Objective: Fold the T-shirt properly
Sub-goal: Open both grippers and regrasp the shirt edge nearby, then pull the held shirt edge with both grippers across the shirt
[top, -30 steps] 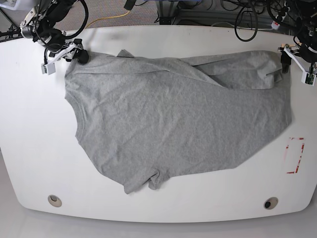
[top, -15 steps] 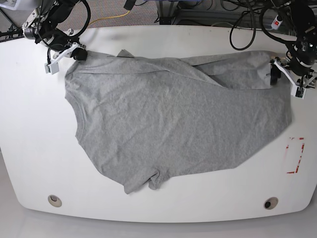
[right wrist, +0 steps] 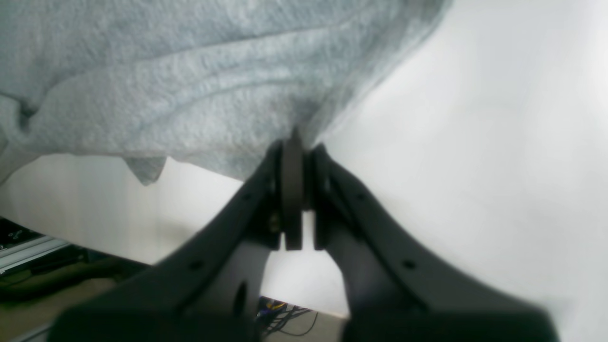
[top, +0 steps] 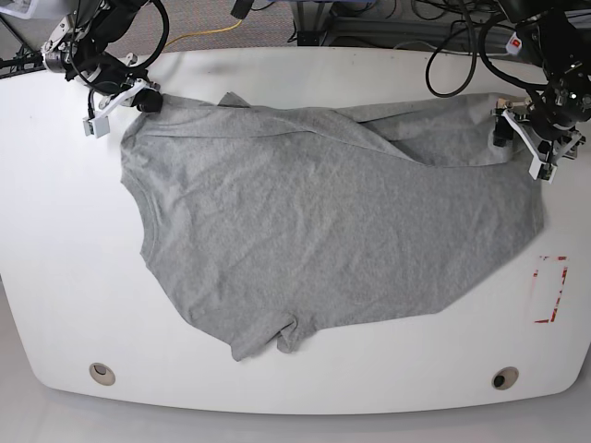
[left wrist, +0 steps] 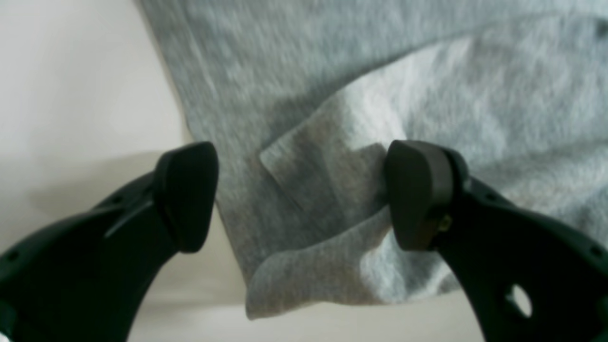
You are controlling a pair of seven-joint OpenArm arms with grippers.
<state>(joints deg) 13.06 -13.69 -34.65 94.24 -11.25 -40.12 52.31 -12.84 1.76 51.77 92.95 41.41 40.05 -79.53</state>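
Base view: red marking point(top: 551, 289) beside T-shirt point(top: 323, 221).

The shirt point(top: 323, 231) lies spread across the middle of the worktop point(top: 55, 277), its far edge folded over on itself along the back. The right hand point(top: 138, 100) sits at the shirt's far corner on the base view's left, pinching the cloth edge. The left hand point(top: 519, 143) is at the far corner on that view's right, its fingers point(left wrist: 185, 194) apart, straddling a folded flap. A tape rectangle point(top: 551, 289) lies near the worktop's right edge, just beside the shirt. Two holes point(top: 102, 374) sit at the near corners.
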